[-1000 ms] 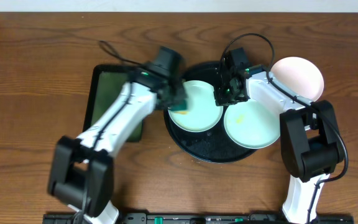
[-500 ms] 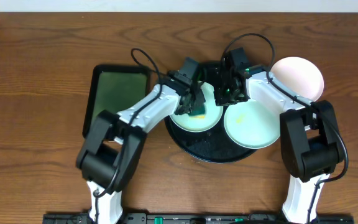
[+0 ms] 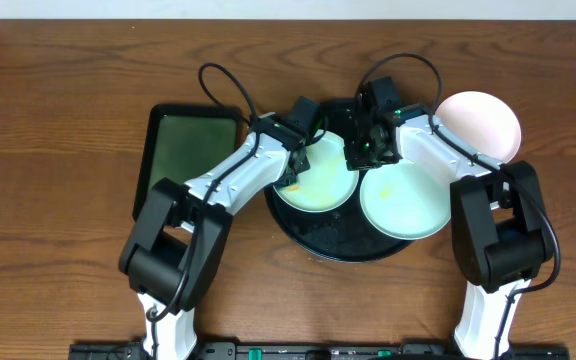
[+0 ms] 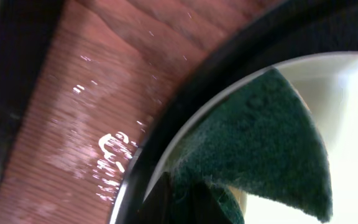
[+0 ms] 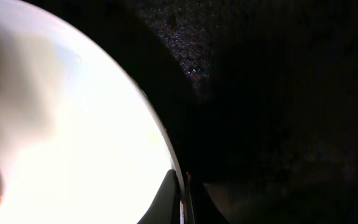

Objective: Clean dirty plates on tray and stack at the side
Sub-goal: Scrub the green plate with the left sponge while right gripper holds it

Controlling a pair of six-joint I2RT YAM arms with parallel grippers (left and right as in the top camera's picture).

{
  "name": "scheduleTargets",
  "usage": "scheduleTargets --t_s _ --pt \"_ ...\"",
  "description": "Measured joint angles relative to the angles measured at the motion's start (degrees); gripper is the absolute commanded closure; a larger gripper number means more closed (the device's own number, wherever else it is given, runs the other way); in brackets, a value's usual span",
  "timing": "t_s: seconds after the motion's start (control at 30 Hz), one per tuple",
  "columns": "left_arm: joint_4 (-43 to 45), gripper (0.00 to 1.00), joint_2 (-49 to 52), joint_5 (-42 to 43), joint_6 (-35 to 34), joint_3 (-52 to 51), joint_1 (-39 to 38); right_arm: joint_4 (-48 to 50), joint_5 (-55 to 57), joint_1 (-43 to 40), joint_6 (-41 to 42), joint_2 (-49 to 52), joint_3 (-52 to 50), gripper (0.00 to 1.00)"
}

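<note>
Round tray [image 3: 340, 238] at the centre of the table [image 3: 48, 100], with the rectangular tray [image 3: 183, 150] just beside it on the left. In the round tray, two plates lie close side by side, left plate [image 3: 323, 185] and right plate [image 3: 405, 203]. The scouring pad [image 4: 260, 143] lies on the left plate's left edge under the left gripper [image 3: 293, 172], and the right gripper [image 3: 366, 155] is at that plate's rear right rim. Third plate [image 3: 480, 125] on the table, behind and right of the round tray, near its rim.

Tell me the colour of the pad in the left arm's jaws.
Dark green; the scouring pad shows best in the left wrist view.
</note>
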Motion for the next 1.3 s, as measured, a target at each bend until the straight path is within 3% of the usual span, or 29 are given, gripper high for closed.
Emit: scheduleTargets --t_s 0.17,0.47,0.67,0.83,1.13,1.3 --pt "1.6 0.93 -2.69 0.59 0.57 -0.55 0.7 -0.07 0.0 0.0 0.0 0.0 0.0 0.99" --pt "9.38 0.93 -3.28 18.58 0.52 -0.79 0.87 -0.07 0.0 0.0 0.0 0.0 0.0 0.99" --pt "9.46 0.93 -0.22 22.51 0.52 -0.81 -3.1 -0.07 0.0 0.0 0.0 0.0 0.0 0.99" --pt "7.41 0.93 1.4 20.85 0.52 -0.52 -3.52 -0.09 0.0 0.0 0.0 0.0 0.0 0.99" --pt "-4.63 0.93 0.85 5.03 0.39 0.74 -1.64 -0.11 -0.02 0.0 -0.04 0.0 0.0 0.99" --pt "-4.9 0.93 -0.7 3.02 0.39 0.57 1.11 -0.35 -0.72 0.07 -0.02 0.0 0.02 0.99"
